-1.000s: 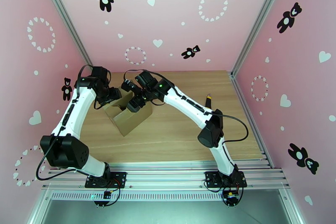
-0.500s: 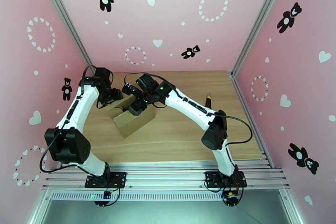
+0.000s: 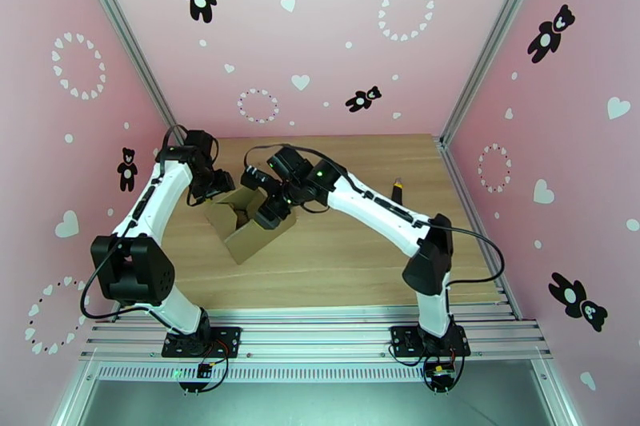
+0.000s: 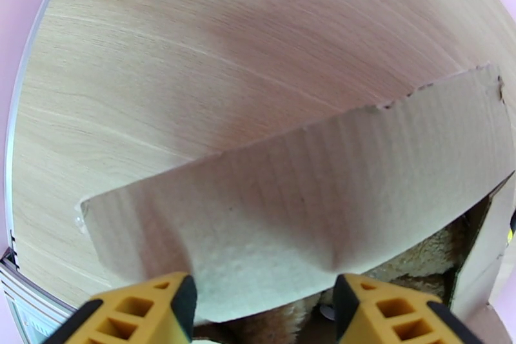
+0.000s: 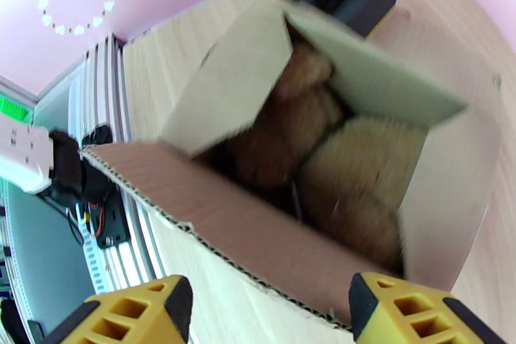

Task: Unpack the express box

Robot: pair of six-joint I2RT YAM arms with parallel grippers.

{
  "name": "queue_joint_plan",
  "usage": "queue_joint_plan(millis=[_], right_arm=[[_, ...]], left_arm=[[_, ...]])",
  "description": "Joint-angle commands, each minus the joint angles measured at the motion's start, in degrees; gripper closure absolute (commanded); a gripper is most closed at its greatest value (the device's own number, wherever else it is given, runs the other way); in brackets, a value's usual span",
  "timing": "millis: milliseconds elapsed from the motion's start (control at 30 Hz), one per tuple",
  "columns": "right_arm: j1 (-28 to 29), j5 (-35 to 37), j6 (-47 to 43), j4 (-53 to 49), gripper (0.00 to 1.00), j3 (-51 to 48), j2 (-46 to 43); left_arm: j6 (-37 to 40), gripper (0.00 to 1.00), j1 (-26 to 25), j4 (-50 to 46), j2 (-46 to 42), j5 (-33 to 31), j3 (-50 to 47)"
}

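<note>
Corrugated express box (image 3: pixel 258 240), flaps open, fuzzy brown plush (image 5: pixel 351 174) inside

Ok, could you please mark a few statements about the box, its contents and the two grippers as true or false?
1. The express box stands on the wooden table with its flaps open. True.
2. The box is empty. False: a brown plush toy lies inside it.
3. The right gripper is shut on the plush toy. False: it is open above the box, holding nothing.
4. The left gripper is open, with a cardboard flap in front of its fingers. True.
</note>
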Motion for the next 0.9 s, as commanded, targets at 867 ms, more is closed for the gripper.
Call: queue_joint_plan(millis=[867], right_arm=[[0.6,17.4,27.9,43.9,0.34,-38.0,-9.7]], left_arm=[[0.3,0.39,-3.6,4.0,2.0,4.9,0.8]])
